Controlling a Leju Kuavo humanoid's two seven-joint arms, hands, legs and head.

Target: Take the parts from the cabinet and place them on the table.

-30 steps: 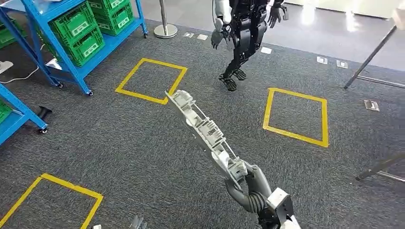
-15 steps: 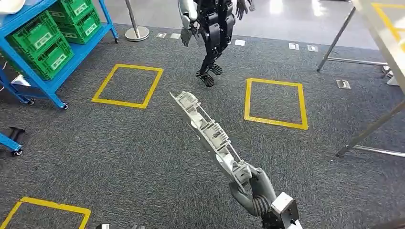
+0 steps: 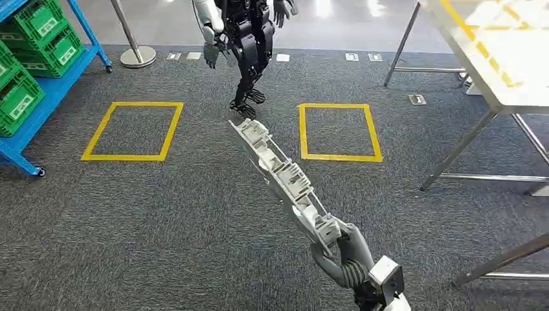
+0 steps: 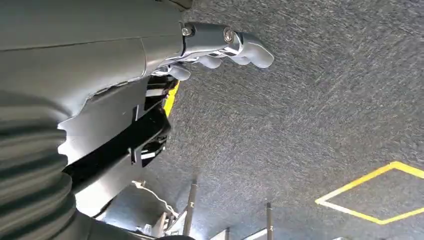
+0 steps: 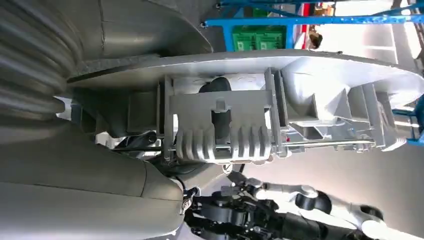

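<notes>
My right hand [image 3: 343, 254] grips one end of a long pale grey moulded part [image 3: 280, 173], which sticks out forward and to the left above the carpet. In the right wrist view the same part [image 5: 280, 120] lies close across the hand [image 5: 90, 150], ribs and pins showing. The white table [image 3: 505, 52] stands at the upper right. In the left wrist view my left hand [image 4: 220, 47] hangs over the carpet with its fingers stretched out and nothing in it.
Another humanoid robot [image 3: 243, 39] stands ahead on the grey carpet. A blue rack [image 3: 39, 97] with green crates [image 3: 26, 58] is at the far left. Yellow floor squares [image 3: 133, 129] lie ahead, and a post base [image 3: 137, 56] stands beyond. Table legs [image 3: 459, 149] slant at right.
The whole view has swung to the right: rack, squares and the other robot slid left, and the white table came into view. My right hand keeps holding the part the same way.
</notes>
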